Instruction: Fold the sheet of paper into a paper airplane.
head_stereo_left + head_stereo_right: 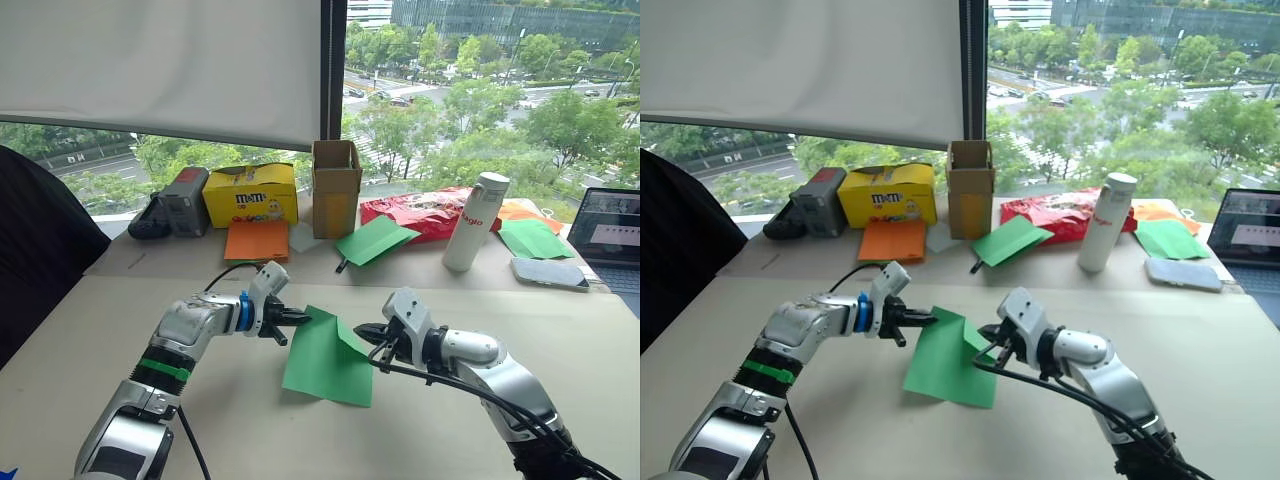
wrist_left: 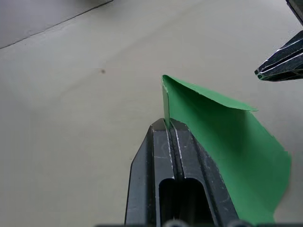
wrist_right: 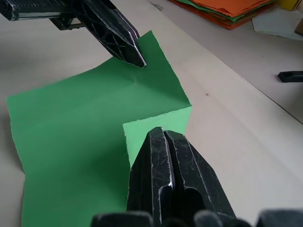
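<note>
Jaws of only the left gripper are pinched on the sheet of paper point(image 1: 325, 360): right gripper point(image 1: 362, 330) is shut and empty near its folded-over corner, left gripper point(image 1: 303, 318) holds the opposite corner. It lies mid-tabletop point(image 1: 120, 330); orange paper sheets point(image 1: 256, 240) lie beyond.

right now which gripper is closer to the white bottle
Right. The right gripper hovers shut by the sheet of paper's folded corner, toward the white bottle. The left gripper, clamped on the sheet's opposite corner, sits farther away.
</note>
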